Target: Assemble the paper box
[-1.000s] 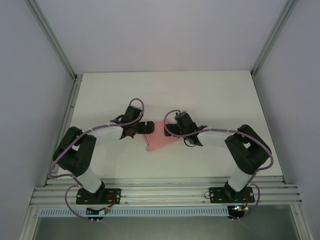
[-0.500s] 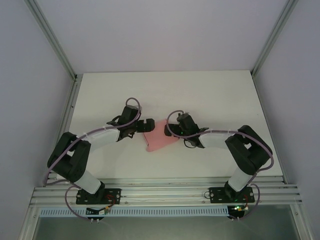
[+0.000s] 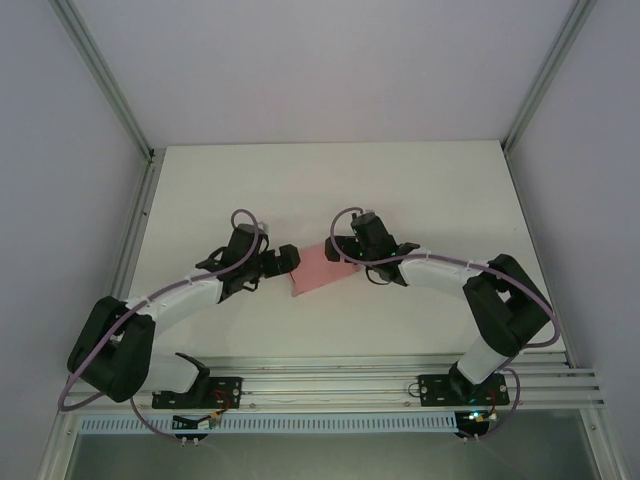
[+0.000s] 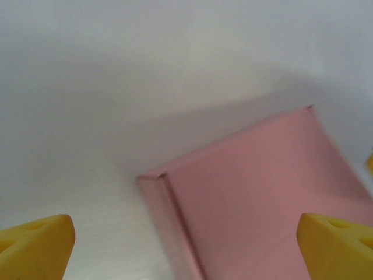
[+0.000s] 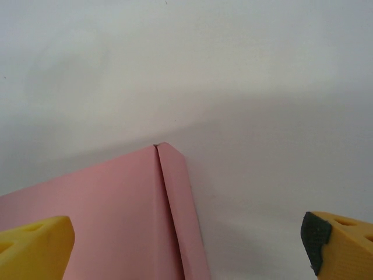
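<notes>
Comparing with a second ago, we see the left arm's elbow has dropped toward the near-left corner and the arm now lies stretched out low. Its left gripper (image 3: 286, 260) remains at the box's left edge. The right gripper (image 3: 337, 250) has crept a little farther from the bases, to the box's right corner. The box (image 3: 318, 268) lies about where it did, flat on the table (image 3: 420, 190) between the two grippers, just ahead of the table's middle.

From the left wrist, the left gripper (image 4: 185, 251) has its yellow fingers (image 4: 35, 242) wide apart, and the box (image 4: 262, 192) lies on the table ahead of them. We cannot tell whether they touch it. A narrow folded strip runs along the box's near-left edge to a corner.

From the right wrist, the right gripper (image 5: 186, 248) also has its fingers (image 5: 35, 245) spread wide. The box (image 5: 99, 216) reaches up between them to a corner, with a crease running down from it.

White table lies open beyond the box and to both sides. Walls stand at the far, left and right edges, and the rail (image 3: 330, 385) runs along the near edge.
</notes>
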### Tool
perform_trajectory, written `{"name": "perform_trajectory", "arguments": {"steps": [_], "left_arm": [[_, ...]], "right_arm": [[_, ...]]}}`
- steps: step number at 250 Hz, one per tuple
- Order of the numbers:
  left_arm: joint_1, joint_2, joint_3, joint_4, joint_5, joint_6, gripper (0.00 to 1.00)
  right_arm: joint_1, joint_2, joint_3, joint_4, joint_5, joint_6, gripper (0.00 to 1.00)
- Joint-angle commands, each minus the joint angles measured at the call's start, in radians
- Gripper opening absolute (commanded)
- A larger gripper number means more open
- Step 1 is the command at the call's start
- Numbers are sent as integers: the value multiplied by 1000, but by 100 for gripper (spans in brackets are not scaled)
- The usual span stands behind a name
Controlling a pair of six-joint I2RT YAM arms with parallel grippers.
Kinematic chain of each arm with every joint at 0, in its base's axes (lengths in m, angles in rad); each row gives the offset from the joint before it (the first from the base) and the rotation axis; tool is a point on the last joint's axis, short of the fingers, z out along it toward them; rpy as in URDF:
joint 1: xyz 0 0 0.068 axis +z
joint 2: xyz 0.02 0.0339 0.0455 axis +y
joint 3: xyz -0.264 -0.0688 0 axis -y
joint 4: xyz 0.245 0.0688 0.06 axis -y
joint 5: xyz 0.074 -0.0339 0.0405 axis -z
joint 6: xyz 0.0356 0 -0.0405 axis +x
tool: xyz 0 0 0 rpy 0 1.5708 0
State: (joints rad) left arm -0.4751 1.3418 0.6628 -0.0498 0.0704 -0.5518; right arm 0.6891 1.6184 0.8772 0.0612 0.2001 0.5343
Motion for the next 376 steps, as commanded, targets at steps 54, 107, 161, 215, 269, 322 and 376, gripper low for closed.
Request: {"name": "perform_trajectory", "arguments": {"steps": [54,107,161,215,269,322,376], "left_arm": [[9,47,-72,103,103,-35,64],[23,83,-112,158,174,-35,58],[52,127,-170,294,239,-84,42],[95,114,-236,366,293,-100,26],[124,56,-312,476,328,-140,21],[147,21,-384,528,316,-184,16],[152,9,-422,614,342,-231,16]], "right_arm": [[-32,7,5,-31,-32,-17,100],[-124,23,17,-36,-179,40,100],[-151,99,60,-25,-404,12,97],[-198,151,84,-13,-640,-6,96],[-206,218,151,-75,-828,-32,96],[-207,238,164,-108,-843,-20,95],[-207,243,152,-79,-956,25,94]]}}
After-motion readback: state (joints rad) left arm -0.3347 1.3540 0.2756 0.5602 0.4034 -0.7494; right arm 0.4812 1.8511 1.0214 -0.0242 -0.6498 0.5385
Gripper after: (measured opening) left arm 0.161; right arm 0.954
